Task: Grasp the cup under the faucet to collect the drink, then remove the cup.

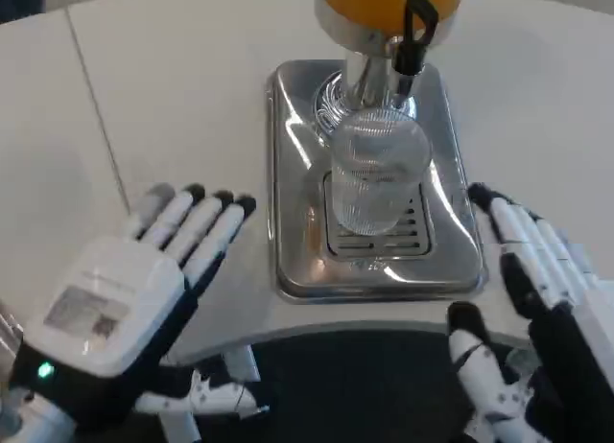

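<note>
A clear ribbed cup (377,174) stands upright on the drip grate of the silver dispenser base (293,194), right under the faucet (414,33) with its black lever. Above it sits the orange drink tank (389,2). The cup looks empty. My left hand (134,299) lies at the lower left, palm down, fingers spread and holding nothing, well left of the base. My right hand (537,318) is at the lower right, fingers apart and empty, just right of the base's front corner. Neither hand touches the cup.
The white table (173,107) has a seam (91,88) running down its left part. The table's curved front edge (336,323) runs just in front of the dispenser base, with dark floor beyond it.
</note>
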Controlling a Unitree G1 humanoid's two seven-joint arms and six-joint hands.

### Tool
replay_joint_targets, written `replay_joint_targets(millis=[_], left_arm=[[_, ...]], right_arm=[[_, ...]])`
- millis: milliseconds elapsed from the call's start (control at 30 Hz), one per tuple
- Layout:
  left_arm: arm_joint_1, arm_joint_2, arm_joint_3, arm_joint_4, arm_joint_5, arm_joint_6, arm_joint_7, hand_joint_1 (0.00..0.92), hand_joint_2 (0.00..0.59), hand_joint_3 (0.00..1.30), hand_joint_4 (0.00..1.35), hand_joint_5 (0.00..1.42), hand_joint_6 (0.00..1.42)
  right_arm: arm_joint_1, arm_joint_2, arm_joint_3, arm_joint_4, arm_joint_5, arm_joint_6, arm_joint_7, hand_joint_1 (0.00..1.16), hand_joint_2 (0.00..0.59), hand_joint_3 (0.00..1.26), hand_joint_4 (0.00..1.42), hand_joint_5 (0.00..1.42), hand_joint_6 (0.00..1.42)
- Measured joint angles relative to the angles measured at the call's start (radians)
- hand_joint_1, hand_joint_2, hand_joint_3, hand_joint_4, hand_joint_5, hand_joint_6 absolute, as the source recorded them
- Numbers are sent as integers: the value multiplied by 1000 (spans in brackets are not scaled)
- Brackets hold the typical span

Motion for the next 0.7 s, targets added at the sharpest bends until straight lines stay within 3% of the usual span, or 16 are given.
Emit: replay_joint_targets(millis=[233,400,533,700], left_arm=[[139,-55,10,-74,58,28,19,42,36,0,0,0,0],[170,-86,9,-90,59,31,21,0,28,0,0,0,0],[187,-125,15,-102,31,33,23,0,23,0,0,0,0],[186,-137,20,-109,13,30,23,0,22,0,0,0,0]], right_arm=[[-72,83,17,-26,98,132,5,97,558,0,0,0,0],[-148,74,31,-27,99,201,9,5,538,0,0,0,0],[-313,64,52,-16,89,296,18,0,534,0,0,0,0],[-477,68,45,39,95,354,14,0,529,0,0,0,0]])
